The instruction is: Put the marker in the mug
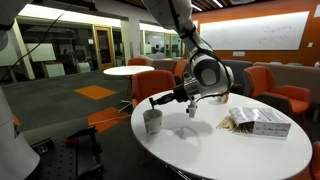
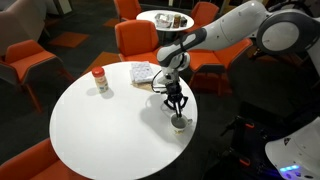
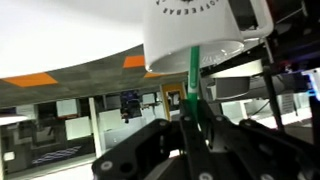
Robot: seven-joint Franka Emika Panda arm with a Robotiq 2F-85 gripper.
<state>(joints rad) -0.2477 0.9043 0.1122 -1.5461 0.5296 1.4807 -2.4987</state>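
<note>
**Marker held in the mug**

Green marker (image 3: 193,82) is what we see in the middle of the wrist view. It stands almost straight up and down. The dark fingers (image 3: 150,150) of the gripper (image 3: 197,122) come in from the bottom of that frame and are squeezed tight on the marker, one on each side. Part of the marker sticks out past the fingers, and its far end goes into the white mug at the top of the frame.

In both exterior views we see the small white mug (image 1: 152,121) (image 2: 179,123) standing upright on the round white table (image 1: 220,150) (image 2: 100,130), near the table's edge. In an exterior view the gripper (image 2: 177,104) hangs right above the mug, close to its rim. In an exterior view the gripper (image 1: 165,99) sits a little above the mug and to its right. The marker is thin, but we can see it in these two views, reaching down from the fingers into the mug.

A white jar (image 2: 100,80) with a red lid stands at the upper left part of the table, well apart from the mug. A box (image 1: 258,122) lies on the right side of the table. Orange chairs (image 1: 265,82) (image 2: 135,40) stand behind the table.
</note>
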